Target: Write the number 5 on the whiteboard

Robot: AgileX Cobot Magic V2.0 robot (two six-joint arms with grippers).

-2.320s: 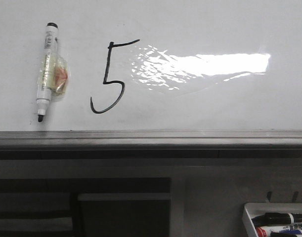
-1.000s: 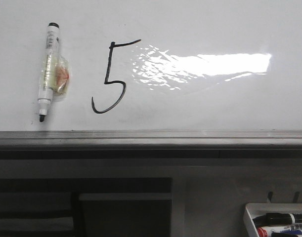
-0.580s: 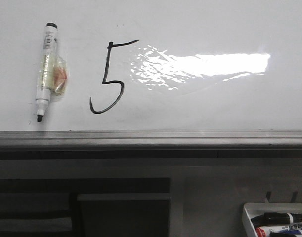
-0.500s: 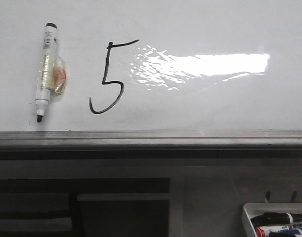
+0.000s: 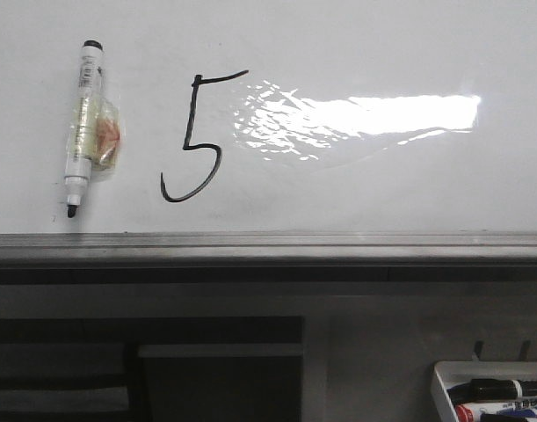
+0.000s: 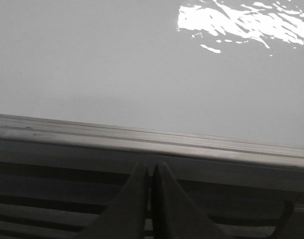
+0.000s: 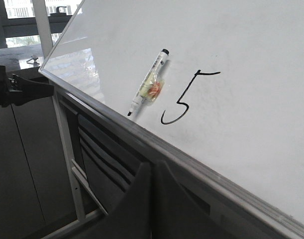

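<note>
Sitting finished on the whiteboard [image 5: 356, 185], the number 5 [image 5: 196, 136] is showing as a thin black line left of the bright glare patch, its slanted top bar, stem and hooked belly all joined. To its left a black-capped marker [image 5: 82, 123] is lying against the board, uncapped tip pointing down toward the grey rail [image 5: 268, 248], with a small clear wad of tape or plastic around its middle; whether that is what is holding it to the board I cannot tell. At the lower right, a white tray [image 5: 439, 387] is holding other markers, well apart from the digit.

Neither arm is appearing in the front view. In the left wrist view the left gripper [image 6: 151, 172] is showing its two fingers pressed together with nothing between them, hanging below the rail. The right gripper [image 7: 154, 172] is likewise showing its fingers together and empty, below the board's lower edge, with the digit and marker in its view.

By my judgement the writing is done. The ink is probably smearing easily on so glossy a surface, so nothing should be brushing it. The marker is looking light, stiff and smooth; taking it at the bare barrel above the wad would be giving the surest hold.
</note>
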